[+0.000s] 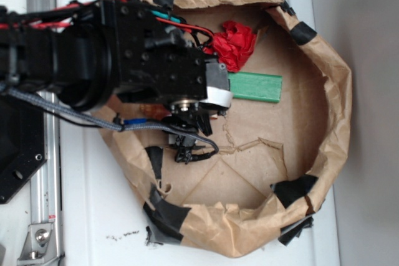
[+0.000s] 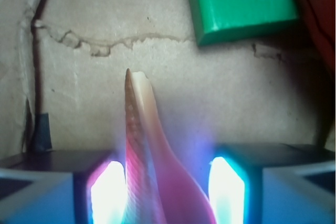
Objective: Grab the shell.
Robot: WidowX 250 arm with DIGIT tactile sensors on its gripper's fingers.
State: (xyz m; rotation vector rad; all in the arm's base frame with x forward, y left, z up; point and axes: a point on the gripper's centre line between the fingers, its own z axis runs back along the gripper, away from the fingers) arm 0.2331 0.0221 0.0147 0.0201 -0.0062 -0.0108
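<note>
The shell [image 2: 147, 145] fills the lower middle of the wrist view. It is pale pink and ridged, and its pointed tail reaches away from me over the brown paper floor. My gripper [image 2: 168, 182] is shut on it: the left glowing pad [image 2: 108, 192] presses its ridged side, and the right pad [image 2: 226, 187] meets its wider body at the bottom edge. In the exterior view my gripper [image 1: 192, 123] is low inside the paper basin, and the black arm hides the shell.
A flat green block [image 1: 255, 86] [image 2: 241, 3] lies just beyond the shell's tip. A crumpled red object [image 1: 235, 43] [image 2: 320, 19] sits behind it. The brown paper basin's taped wall [image 1: 336, 91] rings the area. A tear [image 2: 105, 45] runs across the paper floor.
</note>
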